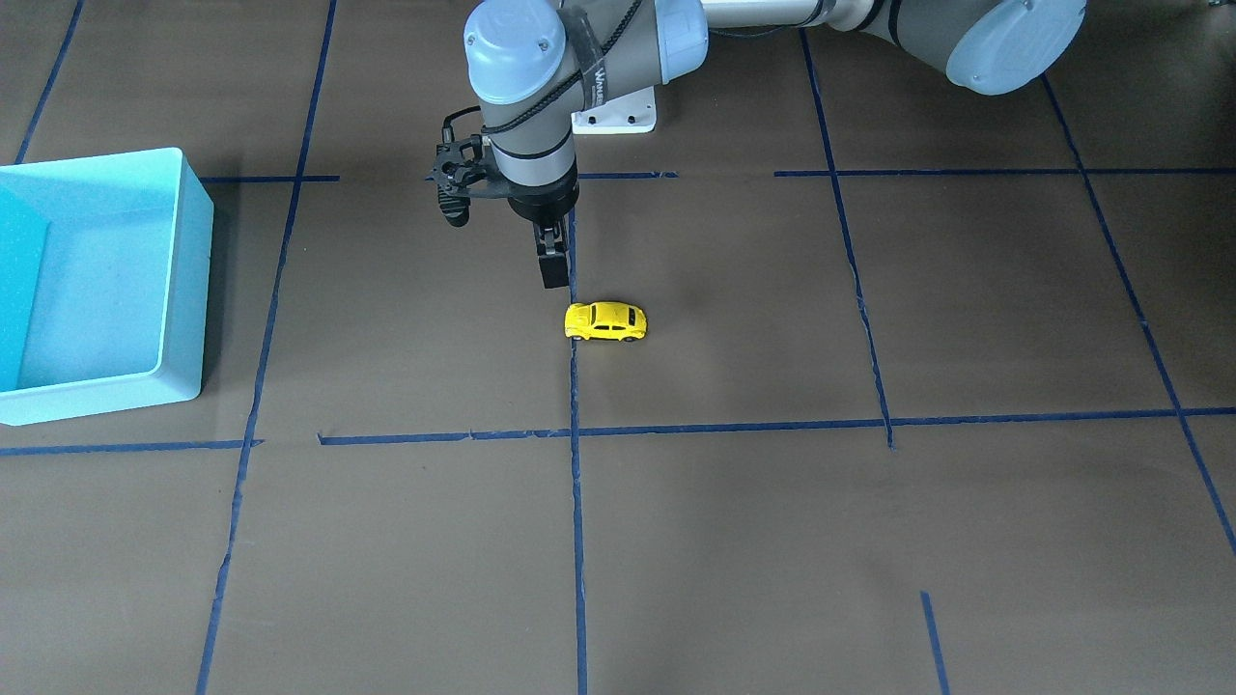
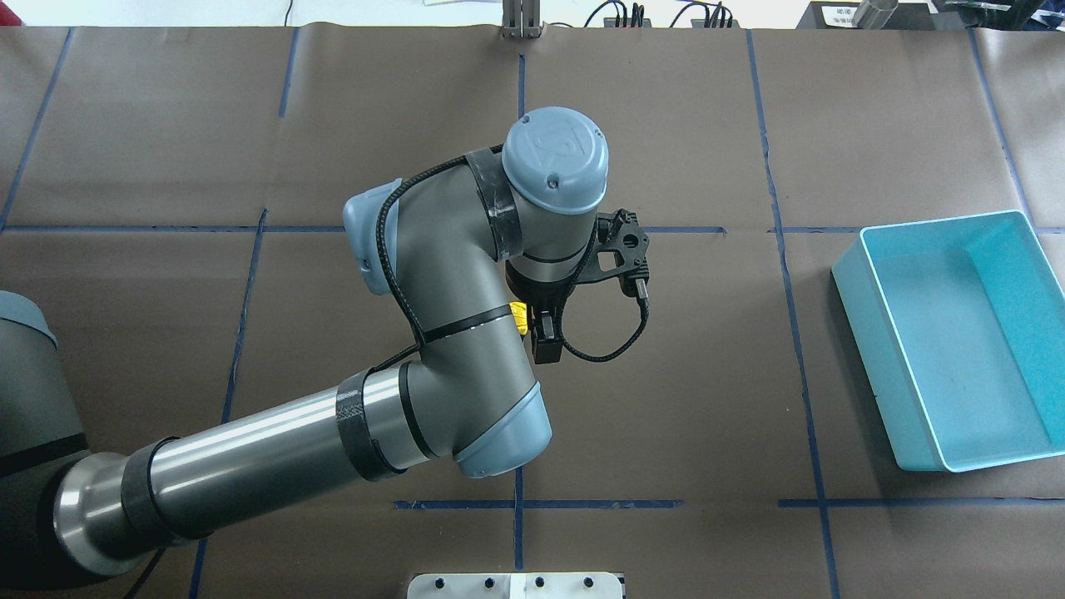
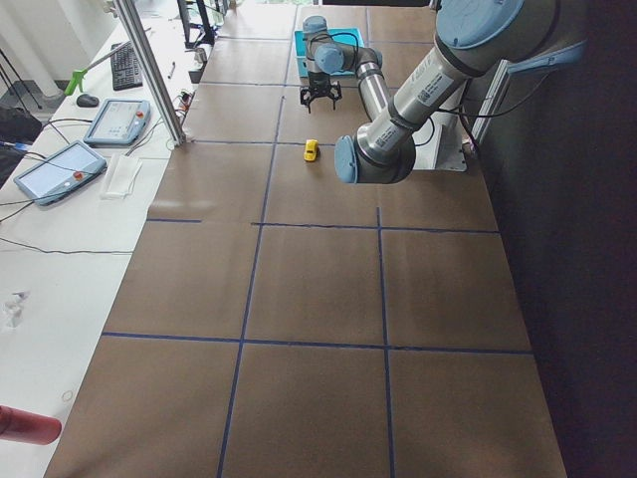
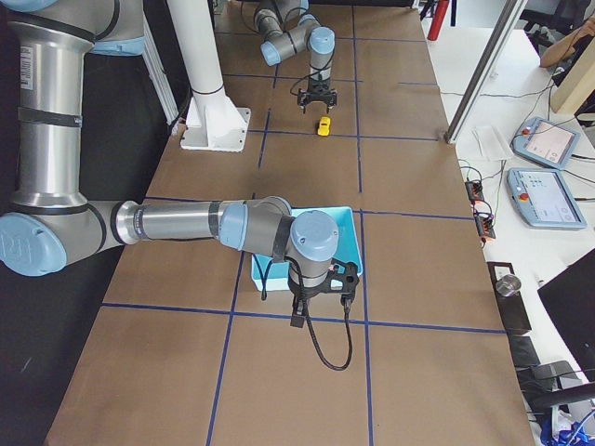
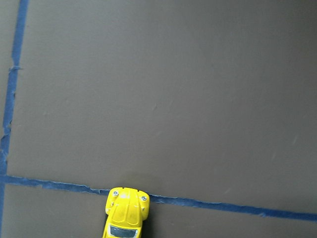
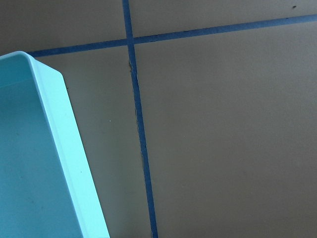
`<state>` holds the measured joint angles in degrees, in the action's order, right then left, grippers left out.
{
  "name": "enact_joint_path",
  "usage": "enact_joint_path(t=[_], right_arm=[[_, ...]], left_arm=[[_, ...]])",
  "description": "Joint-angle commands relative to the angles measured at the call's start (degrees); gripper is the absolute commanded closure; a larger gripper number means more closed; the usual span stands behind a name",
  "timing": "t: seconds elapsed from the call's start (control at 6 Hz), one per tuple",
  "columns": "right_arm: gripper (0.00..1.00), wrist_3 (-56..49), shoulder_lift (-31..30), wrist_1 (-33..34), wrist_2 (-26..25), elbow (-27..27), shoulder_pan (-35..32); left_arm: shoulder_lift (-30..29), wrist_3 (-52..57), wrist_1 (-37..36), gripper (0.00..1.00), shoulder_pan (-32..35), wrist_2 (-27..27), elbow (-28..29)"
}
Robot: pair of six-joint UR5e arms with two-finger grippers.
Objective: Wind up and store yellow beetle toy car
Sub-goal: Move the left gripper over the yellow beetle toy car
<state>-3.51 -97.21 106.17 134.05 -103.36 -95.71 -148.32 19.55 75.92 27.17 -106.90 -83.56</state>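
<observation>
Left gripper (image 1: 553,278) beside car (image 1: 605,321) (apart)

yellow beetle toy car (image 2: 519,317) mostly behind left arm (image 2: 453,283)

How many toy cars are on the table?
1. The yellow beetle toy car sits on the table at a blue tape line, near the left gripper; none shows in the teal bin.

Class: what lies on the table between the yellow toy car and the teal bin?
Front-facing view: only brown table and blue tape lines between yellow toy car and teal bin.
</observation>
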Motion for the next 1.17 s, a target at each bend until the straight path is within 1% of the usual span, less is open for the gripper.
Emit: enact_joint_path(t=[0.0, 0.17, 0.5, 0.83, 1.0], right_arm=[[0.00, 0.0, 0.0, 0.0, 0.0, 0.0, 0.0], [0.00, 0.0, 0.0, 0.0, 0.0, 0.0, 0.0], [0.00, 0.0, 0.0, 0.0, 0.0, 0.1, 0.0], [0.00, 0.0, 0.0, 0.0, 0.0, 0.1, 0.0], [0.00, 0.0, 0.0, 0.0, 0.0, 0.1, 0.0]], left_arm=[[0.3, 3.0, 1.5, 0.00, -1.2, 4.0, 3.8], [0.3, 3.0, 4.3, 0.00, -1.2, 5.3, 6.5], [0.3, 2.9, 7.9, 0.00, -1.2, 5.6, 10.9], [0.3, 2.9, 9.6, 0.00, -1.2, 7.0, 13.1], [0.3, 2.9, 9.9, 0.00, -1.2, 7.1, 13.2]])
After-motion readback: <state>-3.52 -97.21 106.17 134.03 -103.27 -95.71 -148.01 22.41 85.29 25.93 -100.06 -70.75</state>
